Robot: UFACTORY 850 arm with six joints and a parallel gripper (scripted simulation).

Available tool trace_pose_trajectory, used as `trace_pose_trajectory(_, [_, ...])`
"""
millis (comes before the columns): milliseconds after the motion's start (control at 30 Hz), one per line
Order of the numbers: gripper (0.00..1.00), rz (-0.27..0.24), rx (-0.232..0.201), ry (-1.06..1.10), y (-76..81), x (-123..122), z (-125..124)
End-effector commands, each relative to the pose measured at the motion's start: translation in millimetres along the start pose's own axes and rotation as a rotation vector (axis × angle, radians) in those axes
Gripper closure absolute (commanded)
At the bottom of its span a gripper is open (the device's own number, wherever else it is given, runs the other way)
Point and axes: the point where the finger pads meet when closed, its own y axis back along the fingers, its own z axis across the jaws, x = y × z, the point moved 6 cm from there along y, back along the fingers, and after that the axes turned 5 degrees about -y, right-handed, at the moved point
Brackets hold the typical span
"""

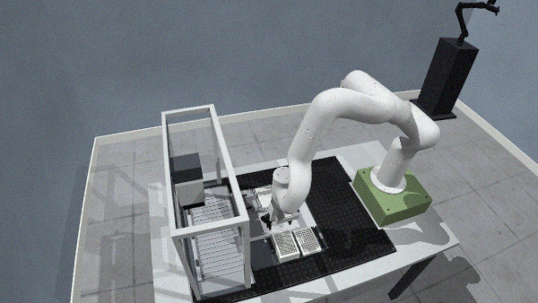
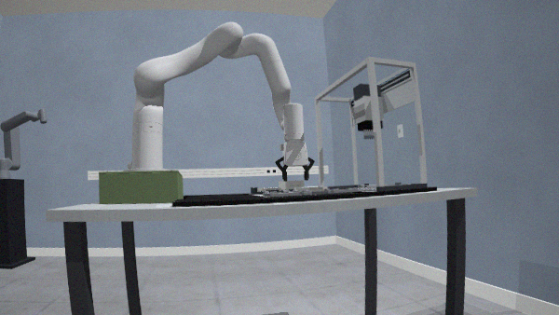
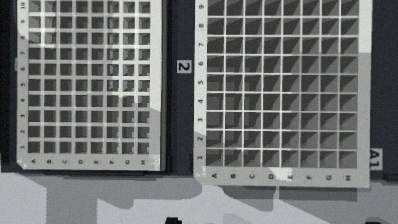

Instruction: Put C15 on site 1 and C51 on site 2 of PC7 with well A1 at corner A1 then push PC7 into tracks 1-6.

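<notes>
With fingers [image 2: 294, 175] wide, empty, gripper hovers over two plates [image 3: 283, 90] flanking label 2 [image 3: 184, 66]; loading step; next likely: descend, grasp one.

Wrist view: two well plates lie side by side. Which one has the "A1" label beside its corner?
The right-hand plate, the one with larger wells; the A1 label sits by its lower right corner. The left plate shows none.

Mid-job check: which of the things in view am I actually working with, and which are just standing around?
In the job:
- gripper, open and holding nothing
- 96-well plate
- deep-well block beside it
- site marker 2 between them
- instrument frame and loading rails

Just standing about:
- black pedestal with a small arm
- green base block
- table
</notes>
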Motion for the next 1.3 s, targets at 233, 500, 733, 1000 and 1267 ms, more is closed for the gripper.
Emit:
trace_pose_trajectory(233, [0.0, 0.0, -0.003, 0.0, 19.1, 0, 1])
trace_pose_trajectory(500, [0.0, 0.0, -0.003, 0.0, 29.0, 0, 1])
trace_pose_trajectory(733, [0.0, 0.0, -0.003, 0.0, 40.8, 0, 1])
trace_pose_trajectory(1000, [0.0, 0.0, -0.003, 0.0, 50.8, 0, 1])
trace_pose_trajectory(1267, [0.0, 0.0, -0.003, 0.0, 64.2, 0, 1])
